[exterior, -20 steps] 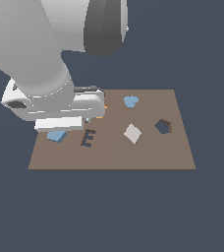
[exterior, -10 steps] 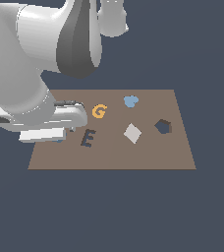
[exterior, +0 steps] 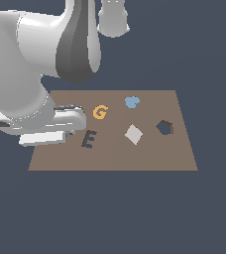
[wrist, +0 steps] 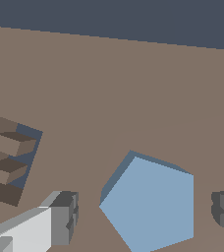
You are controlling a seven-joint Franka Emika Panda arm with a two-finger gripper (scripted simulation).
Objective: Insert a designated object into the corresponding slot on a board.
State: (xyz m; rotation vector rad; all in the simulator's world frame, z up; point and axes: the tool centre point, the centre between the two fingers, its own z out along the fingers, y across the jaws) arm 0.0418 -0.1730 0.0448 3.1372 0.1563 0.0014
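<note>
Ext. view: Panda arm fills upper left of frame; gripper (wrist: 146,214) low over left end of brown board (exterior: 149,158). Wrist view: fingers (wrist: 62,219) spread, flanking light-blue pentagon block (wrist: 151,206), which lies flat on board, not touching either pad. Pentagon slot (exterior: 164,127) at board's right, well apart. E cut-out (exterior: 88,139), orange G (exterior: 100,112), white diamond tile (exterior: 134,134), lumpy blue piece (exterior: 131,102) between.

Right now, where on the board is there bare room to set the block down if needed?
The board's near strip, below the E cut-out and white diamond, is bare. So is the edge right of the pentagon slot in the exterior view. The middle, around the G and lumpy blue piece, is crowded; the arm covers the left end.
</note>
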